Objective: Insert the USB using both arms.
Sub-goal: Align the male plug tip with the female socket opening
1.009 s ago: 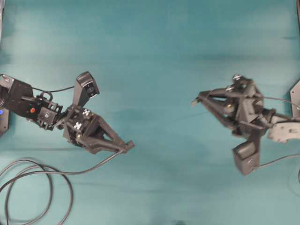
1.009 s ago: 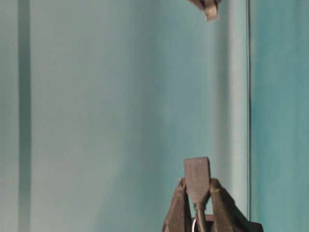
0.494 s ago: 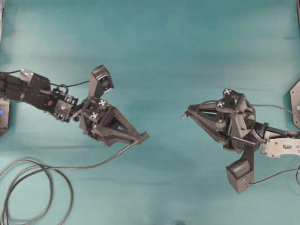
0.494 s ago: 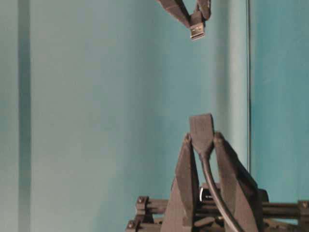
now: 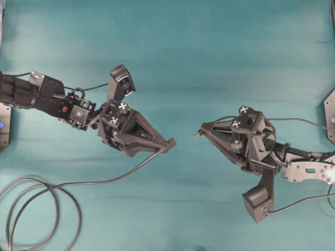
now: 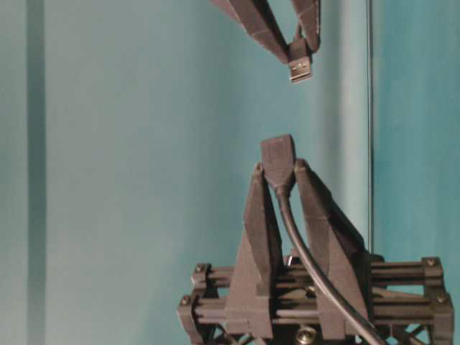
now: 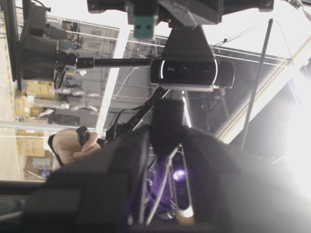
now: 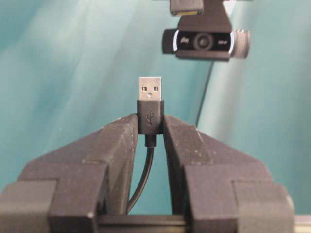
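USB (image 8: 149,103) clenched by its stiff dark body in right claw (image 5: 199,133), bare metal tip forward, light and rigid; left claw (image 5: 170,143) clenched on socket end (image 6: 278,158), gap between

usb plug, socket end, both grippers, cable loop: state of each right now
USB plug: clamped in the right gripper, metal tip exposed, not inserted.
Socket end: clamped in the left gripper, facing the plug, gap between.
Grey cable: coiled on the table, trailing to the socket.
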